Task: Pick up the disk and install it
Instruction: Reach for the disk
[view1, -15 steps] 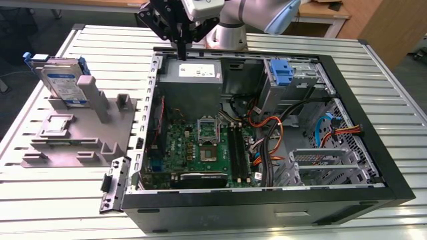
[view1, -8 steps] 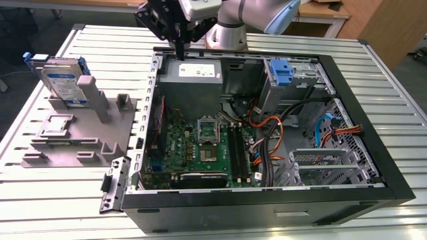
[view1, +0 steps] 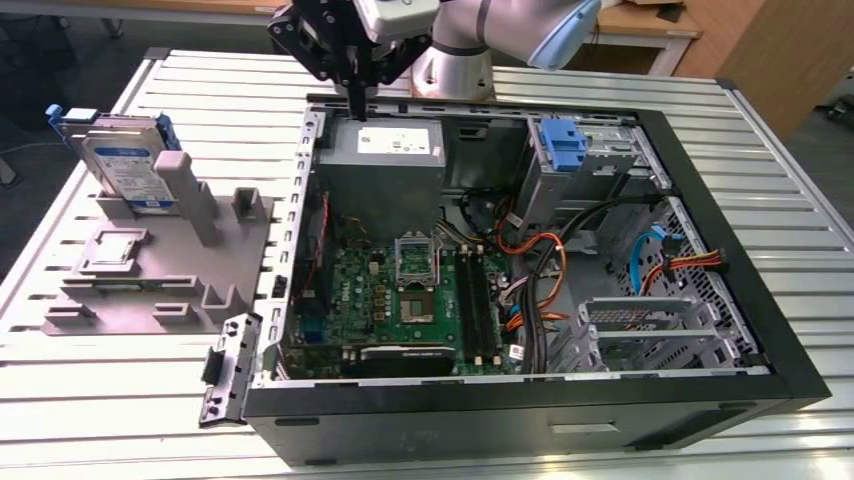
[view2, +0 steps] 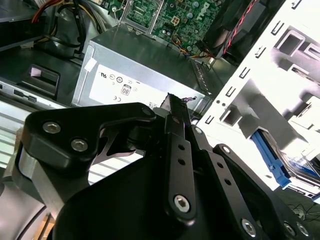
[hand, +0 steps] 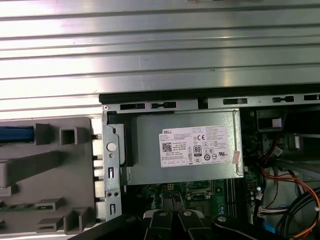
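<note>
Exterior view: the fingers (view1: 358, 100), closed on nothing, hang at upper middle over the power supply (view1: 390, 148); the disk (view1: 124, 165) stands upright in a grey holder (view1: 160, 275) on the desk (view1: 214, 85), upper left.

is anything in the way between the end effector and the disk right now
Nothing visible blocks it from above. The end effector hangs over the power supply; the disk stands upright in the grey fixture at the exterior view's left, with a fixture post beside it.
</note>
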